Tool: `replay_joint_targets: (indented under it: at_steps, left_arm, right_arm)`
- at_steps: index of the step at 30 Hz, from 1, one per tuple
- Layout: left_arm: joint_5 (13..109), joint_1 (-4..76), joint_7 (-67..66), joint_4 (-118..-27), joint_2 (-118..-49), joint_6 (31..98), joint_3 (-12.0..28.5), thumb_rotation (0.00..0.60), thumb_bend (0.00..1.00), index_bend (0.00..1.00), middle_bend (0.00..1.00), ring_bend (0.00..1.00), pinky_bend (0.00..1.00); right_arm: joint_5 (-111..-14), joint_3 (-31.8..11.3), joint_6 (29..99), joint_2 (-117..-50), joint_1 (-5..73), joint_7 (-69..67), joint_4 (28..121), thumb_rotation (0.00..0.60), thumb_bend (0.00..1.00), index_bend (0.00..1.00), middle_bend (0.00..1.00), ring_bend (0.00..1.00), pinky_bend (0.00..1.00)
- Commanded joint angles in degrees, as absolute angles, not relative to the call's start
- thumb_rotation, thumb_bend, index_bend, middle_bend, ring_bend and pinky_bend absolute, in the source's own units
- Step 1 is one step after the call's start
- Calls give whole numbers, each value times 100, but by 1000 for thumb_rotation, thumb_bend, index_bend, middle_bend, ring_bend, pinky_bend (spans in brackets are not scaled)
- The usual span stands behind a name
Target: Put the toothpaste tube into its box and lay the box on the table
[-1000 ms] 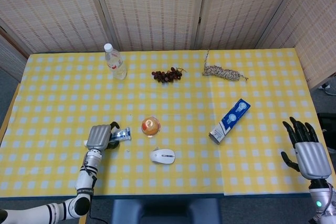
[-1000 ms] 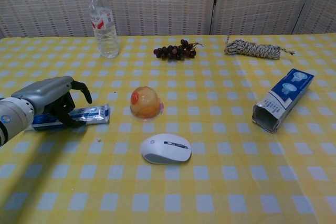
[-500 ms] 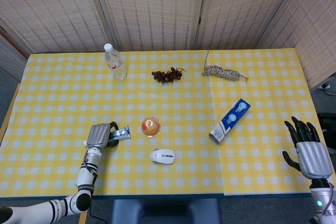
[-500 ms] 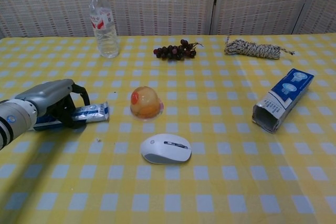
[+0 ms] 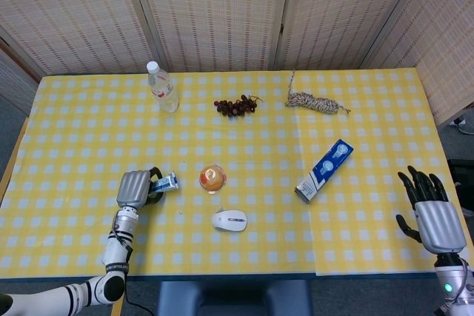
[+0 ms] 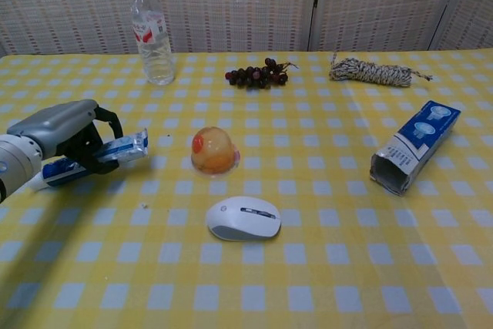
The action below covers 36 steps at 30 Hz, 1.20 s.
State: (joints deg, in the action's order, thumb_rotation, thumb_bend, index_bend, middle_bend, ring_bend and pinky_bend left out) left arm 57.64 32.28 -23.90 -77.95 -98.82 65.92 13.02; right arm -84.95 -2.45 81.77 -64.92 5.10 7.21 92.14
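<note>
My left hand grips the blue and white toothpaste tube and holds it just above the cloth at the front left. The tube's crimped end sticks out to the right of the fingers. The blue and white toothpaste box lies on its side at the right, its open end facing the front edge. My right hand hangs past the table's right front corner with fingers spread and nothing in it. The chest view does not show it.
An orange jelly cup and a white computer mouse lie between the tube and the box. Along the far side stand a water bottle, a bunch of dark grapes and a coil of rope.
My left hand has closed around the tube and lifted it off the cloth, moving slightly left. The right hand has barely shifted.
</note>
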Motion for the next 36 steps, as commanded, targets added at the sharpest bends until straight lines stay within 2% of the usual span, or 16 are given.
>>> replay_joint_targets:
  at_steps: [1, 7, 12, 19, 25, 29, 36]
  left_arm:
    - [5924, 3059, -1935, -8366, -9593, 6791, 1410, 600, 531, 997, 1000, 1000, 1000]
    - [5803, 2834, -1284, -9222, -9093, 6855, 1697, 600, 543, 1000, 1000, 1000, 1000]
    - [5669, 2634, -750, -10017, -8638, 6925, 1957, 600, 543, 1000, 1000, 1000, 1000]
    - [5278, 2495, -216, -10897, -8000, 6657, 2188, 600, 546, 1000, 1000, 1000, 1000]
    - [5290, 2473, -150, -11192, -7769, 6685, 2170, 600, 547, 1000, 1000, 1000, 1000]
    - [5325, 2473, -130, -11339, -7655, 6747, 2160, 600, 549, 1000, 1000, 1000, 1000]
    - [5295, 2482, -32, -11433, -7502, 6778, 2158, 600, 550, 1000, 1000, 1000, 1000]
  right_arm:
    - [-8517, -221, 8136, -6495, 527, 733, 9220, 600, 364, 0, 0, 0, 0]
    - [-8545, -205, 7838, -6465, 702, 791, 9186, 600, 364, 0, 0, 0, 0]
    - [-8409, -295, 7239, -6308, 1086, 1102, 9302, 600, 364, 0, 0, 0, 0]
    - [-8076, -543, 6313, -6380, 1792, 1499, 9289, 600, 364, 0, 0, 0, 0]
    - [-7752, -760, 5757, -6652, 2378, 2224, 9130, 600, 364, 0, 0, 0, 0]
    - [-7553, -838, 5524, -6970, 2796, 3230, 8797, 600, 365, 0, 0, 0, 0]
    - [-7011, -791, 4973, -7441, 3337, 4157, 8264, 600, 365, 0, 0, 0, 0]
